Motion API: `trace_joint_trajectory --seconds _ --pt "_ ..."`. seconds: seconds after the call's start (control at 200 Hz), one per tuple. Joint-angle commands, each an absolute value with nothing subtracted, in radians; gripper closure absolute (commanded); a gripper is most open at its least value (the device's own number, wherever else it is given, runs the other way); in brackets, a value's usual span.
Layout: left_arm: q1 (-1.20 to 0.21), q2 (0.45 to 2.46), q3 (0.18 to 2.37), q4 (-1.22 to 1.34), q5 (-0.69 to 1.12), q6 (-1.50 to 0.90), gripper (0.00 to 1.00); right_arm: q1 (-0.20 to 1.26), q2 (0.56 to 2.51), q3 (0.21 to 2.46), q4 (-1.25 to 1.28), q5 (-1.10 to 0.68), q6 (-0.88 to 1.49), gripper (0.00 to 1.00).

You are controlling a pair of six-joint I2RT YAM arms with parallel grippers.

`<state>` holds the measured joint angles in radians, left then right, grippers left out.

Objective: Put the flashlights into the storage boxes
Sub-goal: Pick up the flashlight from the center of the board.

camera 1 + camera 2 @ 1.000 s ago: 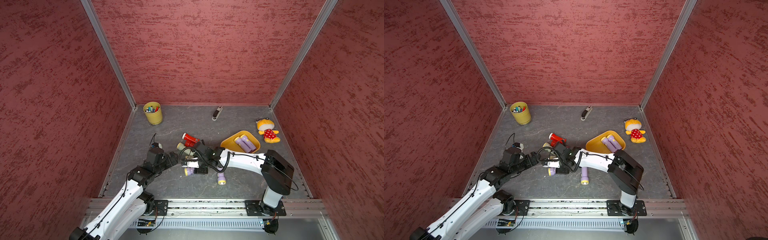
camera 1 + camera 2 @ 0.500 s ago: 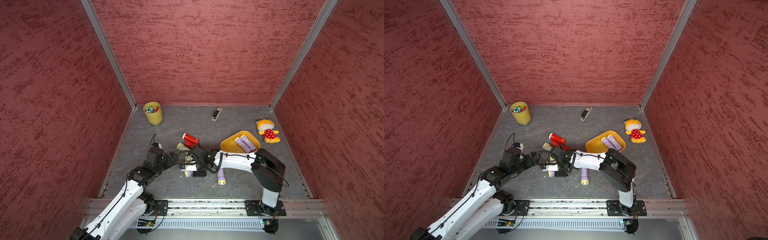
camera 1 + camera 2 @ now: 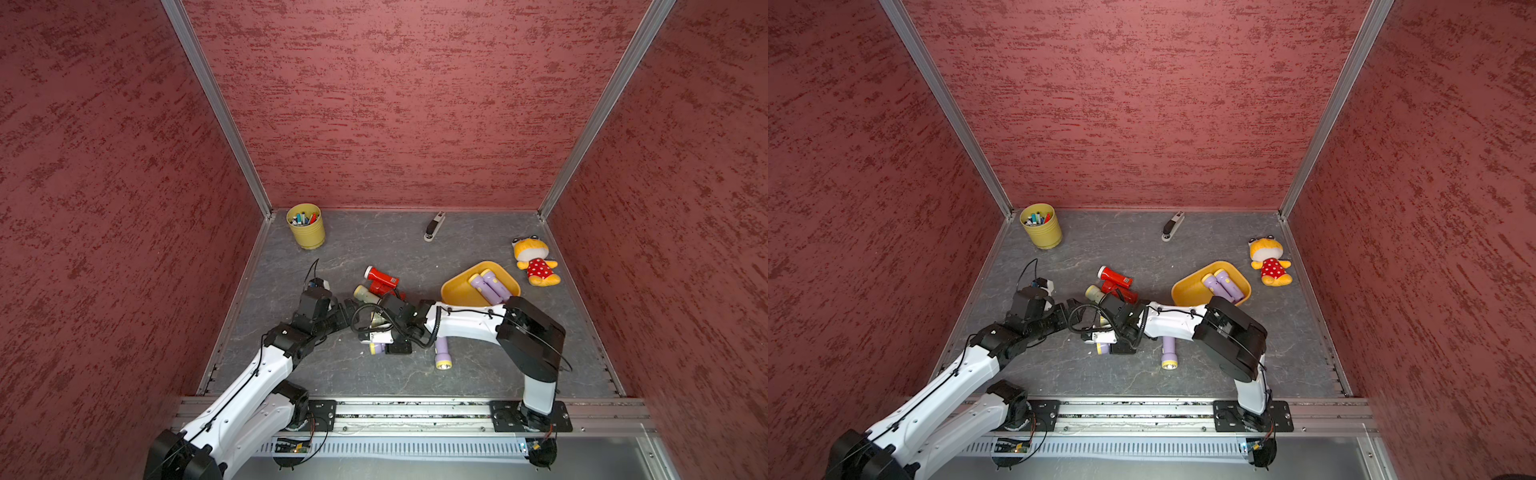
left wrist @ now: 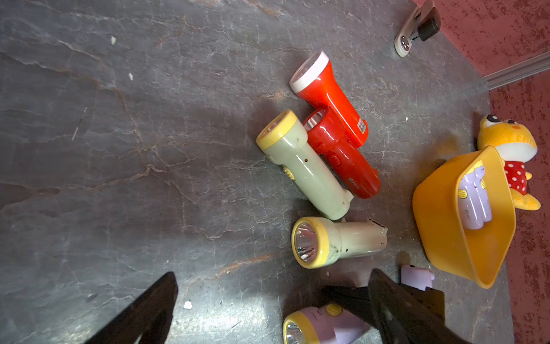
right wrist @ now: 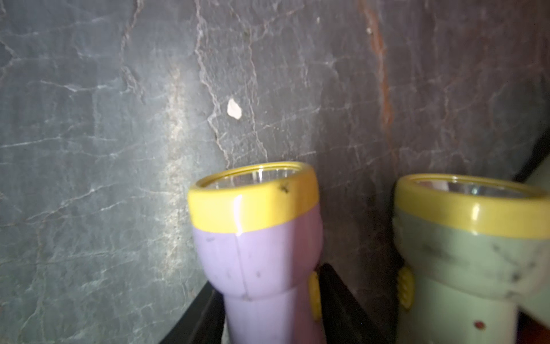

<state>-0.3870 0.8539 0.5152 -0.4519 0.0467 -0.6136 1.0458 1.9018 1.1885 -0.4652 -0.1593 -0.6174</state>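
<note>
My right gripper [image 5: 268, 303] is closing on a lilac flashlight [image 5: 259, 238] with a yellow head, lying low on the floor at centre [image 3: 376, 348]. A pale green flashlight [image 5: 470, 253] lies right beside it. My left gripper [image 4: 273, 297] stands open just left of them, with nothing between its fingers. Two red flashlights [image 4: 327, 98] [image 4: 342, 155] and another pale green one [image 4: 303, 166] lie in a cluster behind. One lilac flashlight [image 3: 441, 353] lies loose under my right forearm. The orange-yellow storage box [image 3: 457, 291] holds two lilac flashlights [image 3: 488, 286].
A yellow ribbed cup of pens [image 3: 306, 226] stands in the back left corner. A small grey-and-white stapler-like object [image 3: 433, 226] lies by the back wall. A plush toy [image 3: 534, 262] lies right of the storage box. Red walls enclose three sides.
My right arm has shifted a little to the left and its jaws have narrowed onto the lilac flashlight. The left arm has shifted a little to the back and right, still open.
</note>
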Motion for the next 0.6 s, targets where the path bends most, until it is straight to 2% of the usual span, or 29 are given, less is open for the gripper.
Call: trace_joint_trajectory --seconds 0.0,0.24,0.596 --pt "-0.380 0.863 0.548 -0.428 0.055 -0.573 0.01 1.057 1.920 1.200 -0.459 -0.126 -0.618 0.55" --pt "-0.377 0.857 0.549 -0.424 0.049 -0.568 0.00 1.058 1.866 1.193 -0.433 -0.129 -0.611 0.70" --pt "-0.377 0.884 0.565 -0.396 0.063 -0.555 0.01 1.057 1.718 1.122 -0.335 -0.133 -0.594 0.76"
